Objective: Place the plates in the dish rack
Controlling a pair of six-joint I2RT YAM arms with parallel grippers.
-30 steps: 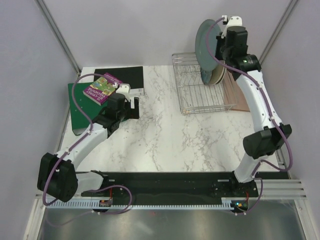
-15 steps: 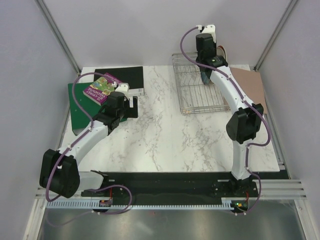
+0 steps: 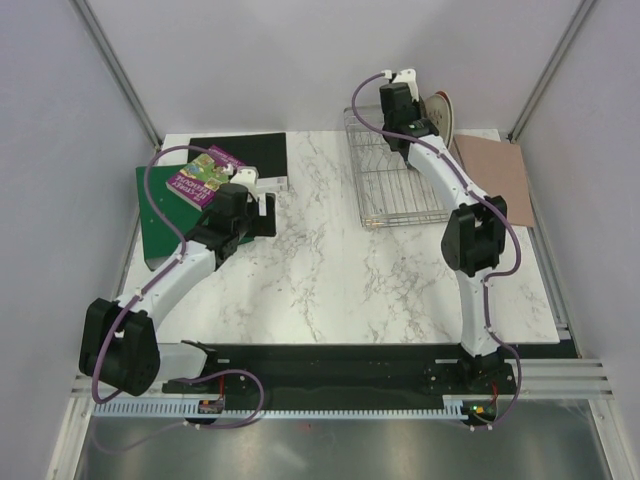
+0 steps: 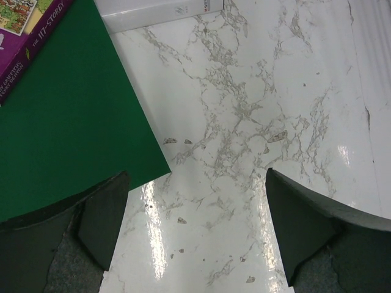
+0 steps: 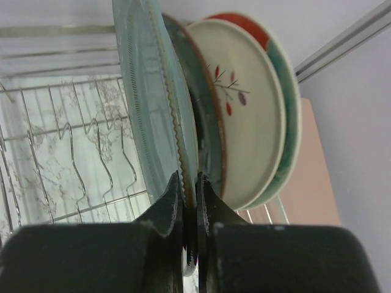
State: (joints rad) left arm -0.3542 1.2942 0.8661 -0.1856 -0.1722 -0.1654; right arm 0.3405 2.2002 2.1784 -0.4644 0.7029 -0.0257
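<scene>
Top: plates point(image 3: 441, 112) upright at dish rack point(image 3: 395, 190) far-R corner, mostly hidden by R arm point(image 3: 440, 175); L wrist: left gripper point(image 4: 197, 183) spread, empty, over table point(image 4: 256, 122); R wrist: right gripper point(image 5: 189, 183) clamps grey-green plate point(image 5: 146, 110) rim, plate bottoms hidden.

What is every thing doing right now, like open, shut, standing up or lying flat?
right gripper: shut on the grey-green plate's rim
grey-green plate: upright on edge, gripped
dark teal plate: upright, right behind it
cream plate: upright, not gripped
red plate: upright, rearmost
dish rack: most tines unfilled
left gripper: open, holding nothing
green binder: lying flat
purple book: closed, lying on the binder
</scene>
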